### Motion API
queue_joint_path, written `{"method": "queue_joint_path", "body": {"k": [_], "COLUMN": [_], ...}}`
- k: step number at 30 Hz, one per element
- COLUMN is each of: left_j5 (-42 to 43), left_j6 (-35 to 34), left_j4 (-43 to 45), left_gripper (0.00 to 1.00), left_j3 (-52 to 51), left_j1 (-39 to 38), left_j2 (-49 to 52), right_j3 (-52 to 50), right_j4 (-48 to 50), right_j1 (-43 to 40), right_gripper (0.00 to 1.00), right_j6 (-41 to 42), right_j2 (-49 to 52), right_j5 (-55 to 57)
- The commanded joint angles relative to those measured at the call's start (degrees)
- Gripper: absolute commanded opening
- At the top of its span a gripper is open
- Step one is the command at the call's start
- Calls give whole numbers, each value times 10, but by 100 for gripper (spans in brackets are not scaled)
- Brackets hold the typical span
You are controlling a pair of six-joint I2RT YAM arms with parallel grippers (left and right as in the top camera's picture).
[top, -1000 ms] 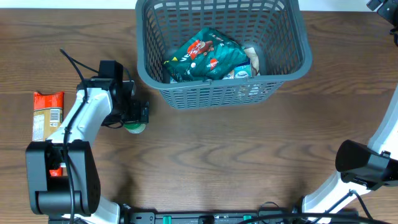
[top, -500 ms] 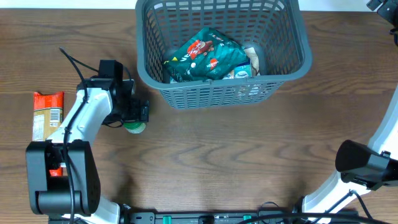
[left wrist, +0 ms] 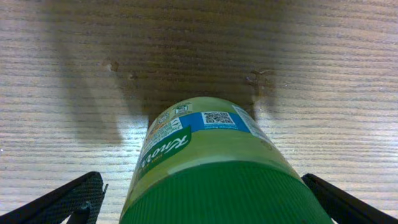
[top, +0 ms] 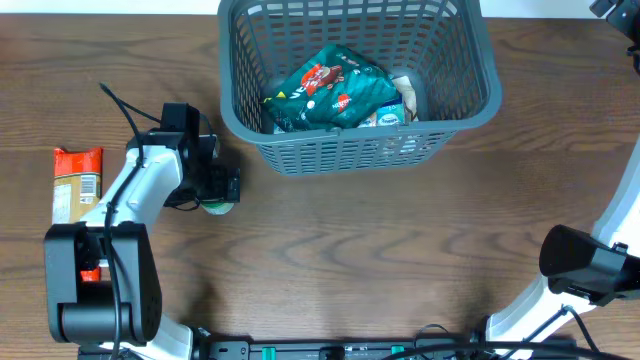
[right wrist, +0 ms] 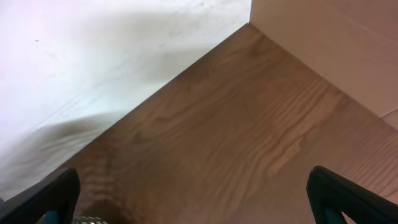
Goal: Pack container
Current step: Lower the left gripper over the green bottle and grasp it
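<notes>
The container (top: 340,152) is a dark grey slotted basket at the back middle of the table. It holds a green snack bag (top: 335,88) and a pale pack (top: 392,115). A jar with a green lid and a yellow-green label (top: 213,207) stands on the table left of the basket. It fills the left wrist view (left wrist: 205,149). My left gripper (top: 220,188) sits over it, one finger on each side (left wrist: 199,202), open, with a gap at the left finger. My right gripper (right wrist: 193,205) is open and empty over bare table near a wall.
A red and tan snack pack (top: 77,185) lies flat at the far left. The left arm's base (top: 95,290) and the right arm's base (top: 585,265) stand at the front edge. The table's corner meets a white wall (right wrist: 93,68) in the right wrist view.
My left arm has shifted slightly to the right and towards the front over the jar. The jar, the basket and the right arm have not moved.
</notes>
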Motion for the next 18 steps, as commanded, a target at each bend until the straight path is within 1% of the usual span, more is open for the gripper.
{"method": "queue_joint_path", "body": {"k": [1,2,5,6,14,17,18], "left_j5": [-1,-1,-1,-1,-1,-1,-1], "left_j6": [3,3,3,3,3,1,-1], "left_j4": [2,2,-2,-3,-2,-3,-3], "left_gripper": [99,100,89,87,88,89,92], "left_j3": [-4,-4,-4,-4,-5,-5,-5], "left_j1": [1,1,1,1,1,1,1], "left_j2": [7,7,7,7,12,19,24], "right_j3": [1,1,1,1,1,1,1], "right_j4": [-1,-1,-1,-1,-1,-1,-1], "right_j1": [0,0,0,0,0,0,0], "right_gripper": [99,99,99,99,99,99,99], "right_j6": [7,7,7,7,7,7,7], "right_j2": [-5,-5,-5,-5,-5,-5,-5], "right_j5": [3,3,2,3,2,3,3]}}
